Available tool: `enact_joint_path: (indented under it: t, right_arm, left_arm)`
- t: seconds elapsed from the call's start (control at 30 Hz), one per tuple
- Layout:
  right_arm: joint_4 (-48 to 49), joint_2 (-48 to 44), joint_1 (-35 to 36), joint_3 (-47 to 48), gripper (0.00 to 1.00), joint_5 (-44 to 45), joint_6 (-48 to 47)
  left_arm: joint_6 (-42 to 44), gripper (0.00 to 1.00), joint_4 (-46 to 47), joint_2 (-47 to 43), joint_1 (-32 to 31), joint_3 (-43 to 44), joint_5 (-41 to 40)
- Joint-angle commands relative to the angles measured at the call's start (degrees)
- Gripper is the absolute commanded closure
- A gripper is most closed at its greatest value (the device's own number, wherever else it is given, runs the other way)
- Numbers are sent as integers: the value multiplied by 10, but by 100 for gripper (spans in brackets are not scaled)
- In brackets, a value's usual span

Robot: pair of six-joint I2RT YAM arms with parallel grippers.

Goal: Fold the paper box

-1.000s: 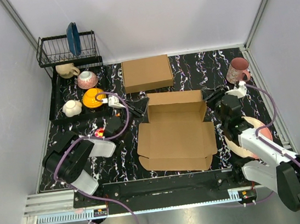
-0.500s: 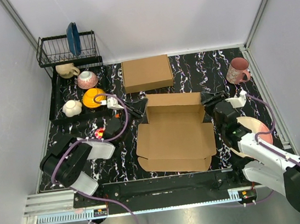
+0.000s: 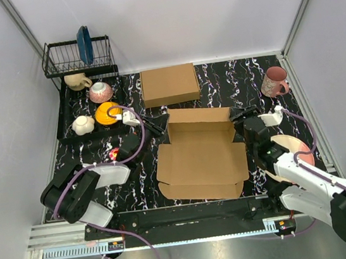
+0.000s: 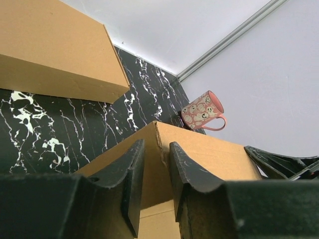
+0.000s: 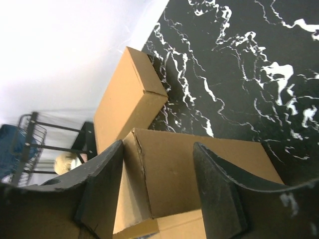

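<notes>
Paper box (image 3: 202, 157) is lying open in the middle of the black marbled table (image 3: 236, 79), with its back wall standing up. It is plain brown cardboard, flat and stiff, with cut flaps. Since a second ago both arms have been shifting slightly left with it, at its back corners. Left gripper (image 3: 160, 127) is keeping its fingers (image 4: 130, 189) just a little apart at the left corner. Right gripper (image 3: 242, 115) is holding its fingers (image 5: 102, 184) spread wide by the right corner.
</notes>
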Motion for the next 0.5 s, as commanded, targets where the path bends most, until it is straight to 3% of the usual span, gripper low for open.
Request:
enact_joint_path:
  t: [0.0, 0.03, 0.17, 0.47]
  right_arm:
    - [-291, -27, 33, -7, 35, -51, -77]
    - [-300, -39, 35, 4, 29, -36, -88]
    - [-338, -75, 33, 62, 22, -12, -132]
    - [-385, -108, 33, 157, 19, 40, -278]
  left_arm:
    - [40, 69, -195, -17, -11, -8, 26]
    - [43, 68, -203, -30, -11, 1, 22]
    - [48, 65, -222, -41, -5, 10, 18]
    - [48, 55, -248, -61, 0, 16, 5]
